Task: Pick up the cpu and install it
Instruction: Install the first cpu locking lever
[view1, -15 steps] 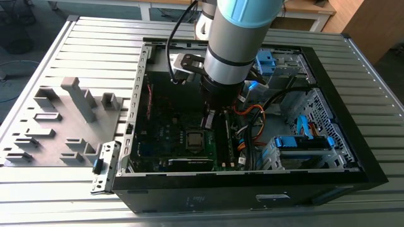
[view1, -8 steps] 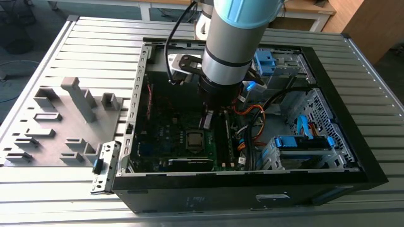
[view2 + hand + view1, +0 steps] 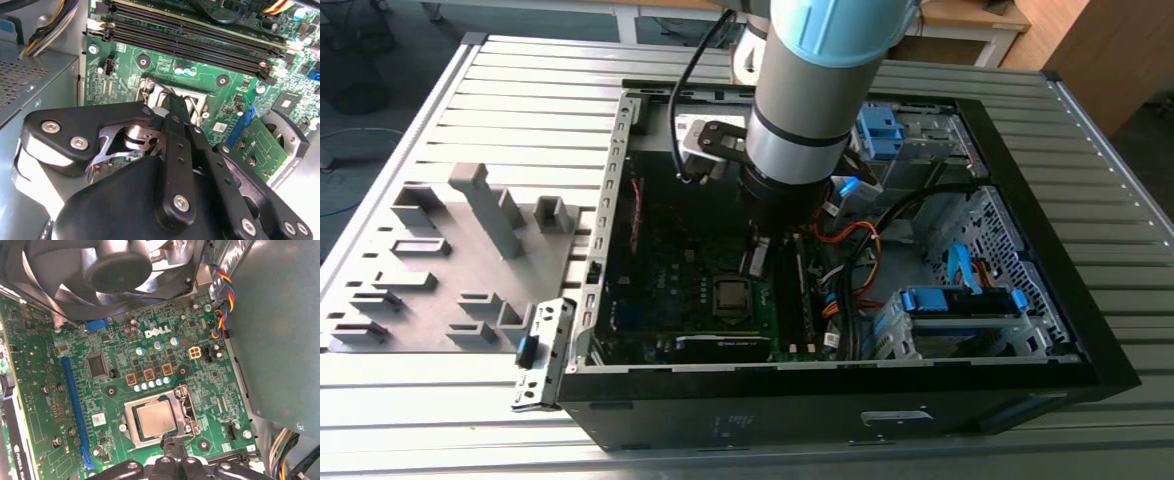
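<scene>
The cpu (image 3: 156, 419), a silver-grey square chip, lies flat in the metal-framed socket (image 3: 186, 407) on the green motherboard (image 3: 120, 385). In the exterior view it is the grey square (image 3: 734, 297) low inside the open computer case (image 3: 1067, 330). My gripper (image 3: 169, 442) reaches down into the case, with its fingers shut together and nothing seen between them. Its tip stands at the socket's edge, just beside the chip. In the second wrist view the gripper (image 3: 175, 106) points at the socket frame (image 3: 155, 94) and hides most of it.
A black fan (image 3: 115, 270) and a blue slot (image 3: 75, 410) stand near the socket. Dark memory slots (image 3: 190, 42) run along its other side. Orange and black cables (image 3: 854, 270) and blue drive brackets (image 3: 947, 305) fill the case's right side. A grey fixture block (image 3: 454, 260) lies outside on the left.
</scene>
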Controlling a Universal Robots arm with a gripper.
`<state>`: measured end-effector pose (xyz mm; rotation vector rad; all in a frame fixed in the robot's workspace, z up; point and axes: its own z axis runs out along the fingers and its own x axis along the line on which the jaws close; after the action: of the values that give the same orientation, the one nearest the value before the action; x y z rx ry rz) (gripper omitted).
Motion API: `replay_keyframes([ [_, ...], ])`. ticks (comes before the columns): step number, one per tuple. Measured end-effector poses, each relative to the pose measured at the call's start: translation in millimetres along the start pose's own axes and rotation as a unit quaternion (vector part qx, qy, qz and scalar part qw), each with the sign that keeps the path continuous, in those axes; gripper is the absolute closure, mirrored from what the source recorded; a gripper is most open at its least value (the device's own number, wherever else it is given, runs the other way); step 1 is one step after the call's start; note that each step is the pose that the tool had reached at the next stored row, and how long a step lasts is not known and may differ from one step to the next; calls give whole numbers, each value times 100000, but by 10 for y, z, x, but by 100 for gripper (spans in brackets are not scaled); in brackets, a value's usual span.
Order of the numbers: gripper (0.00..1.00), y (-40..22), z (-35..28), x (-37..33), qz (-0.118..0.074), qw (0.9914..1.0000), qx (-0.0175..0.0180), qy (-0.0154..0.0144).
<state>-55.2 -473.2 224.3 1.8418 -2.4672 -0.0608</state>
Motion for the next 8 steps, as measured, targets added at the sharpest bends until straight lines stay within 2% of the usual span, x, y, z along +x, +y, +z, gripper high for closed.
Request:
replay_keyframes([
  [8,89,-7,83,1,708,99996,162,565],
])
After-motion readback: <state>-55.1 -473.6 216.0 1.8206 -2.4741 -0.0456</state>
